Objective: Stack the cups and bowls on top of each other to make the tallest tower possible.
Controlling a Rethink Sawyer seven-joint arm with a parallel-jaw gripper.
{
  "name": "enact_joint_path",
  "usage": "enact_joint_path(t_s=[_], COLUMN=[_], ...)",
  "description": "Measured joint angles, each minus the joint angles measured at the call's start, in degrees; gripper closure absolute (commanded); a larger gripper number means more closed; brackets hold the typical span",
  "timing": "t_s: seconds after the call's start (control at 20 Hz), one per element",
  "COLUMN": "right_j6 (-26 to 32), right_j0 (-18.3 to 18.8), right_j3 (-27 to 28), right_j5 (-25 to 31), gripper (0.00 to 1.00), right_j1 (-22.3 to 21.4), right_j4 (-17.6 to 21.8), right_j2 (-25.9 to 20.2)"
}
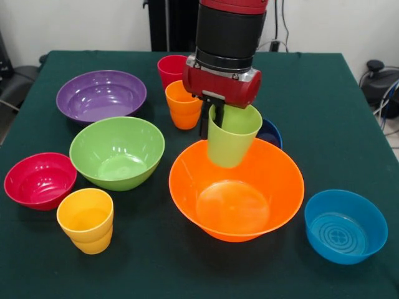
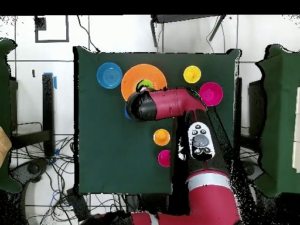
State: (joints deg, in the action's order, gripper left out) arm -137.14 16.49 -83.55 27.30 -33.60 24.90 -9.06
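Note:
My gripper [image 1: 212,119] is shut on the rim of the light green cup [image 1: 232,142]. It holds the cup upright over the far rim of the big orange bowl [image 1: 187,180], with the cup's base dipping just inside. The bowl is otherwise empty. The orange cup [image 1: 182,104] and red cup [image 1: 170,67] stand behind the gripper. The yellow cup [image 1: 86,219] stands at the front left. In the overhead view the arm [image 2: 167,105] covers part of the orange bowl [image 2: 146,75], and a bit of the green cup [image 2: 143,88] shows.
The purple bowl [image 1: 101,94], lime green bowl [image 1: 117,152] and red bowl [image 1: 39,180] sit left of the orange bowl. The light blue bowl [image 1: 345,225] is at the front right. The dark blue bowl [image 1: 272,132] peeks out behind the orange bowl.

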Motion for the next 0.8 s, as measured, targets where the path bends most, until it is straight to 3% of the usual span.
enact_joint_path(t_s=[0.8], right_j6=[0.00], right_j0=[-0.59], right_j3=[-3.40], right_j5=[-3.91], gripper=[1.00], right_j1=[0.08], right_j4=[2.16], right_j2=[0.50])
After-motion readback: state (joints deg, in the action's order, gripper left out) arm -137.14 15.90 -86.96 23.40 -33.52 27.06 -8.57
